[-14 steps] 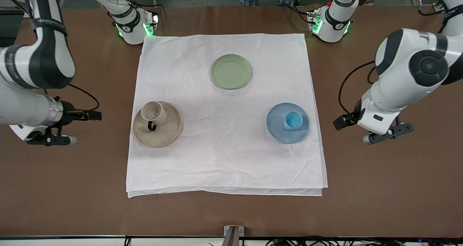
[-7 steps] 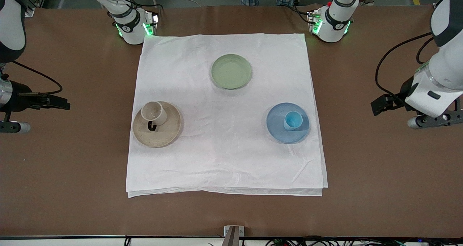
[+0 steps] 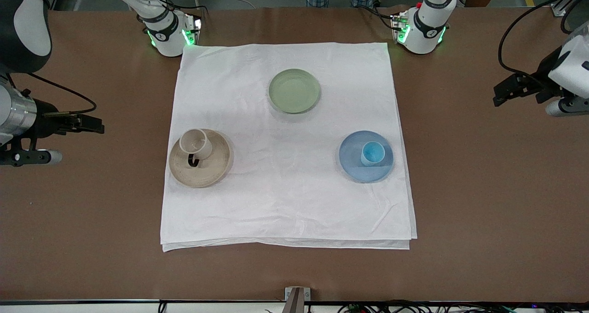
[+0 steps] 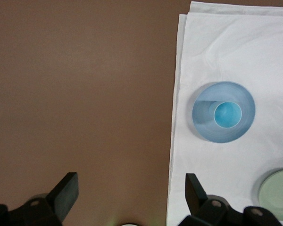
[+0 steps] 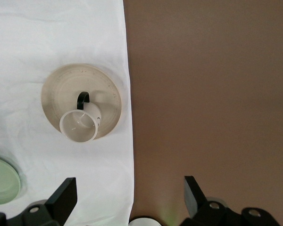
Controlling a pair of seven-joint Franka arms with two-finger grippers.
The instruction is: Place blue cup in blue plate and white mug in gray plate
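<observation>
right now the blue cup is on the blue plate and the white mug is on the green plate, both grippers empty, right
Not quite. The white mug stands on the gray plate, not the green plate, which holds nothing; the front view shows it. The blue cup is on the blue plate, and both grippers are empty.

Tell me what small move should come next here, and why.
Probably none beyond parking both arms: the blue cup stands on the blue plate, the white mug on the gray plate, and the left gripper and right gripper are open over bare table.
</observation>
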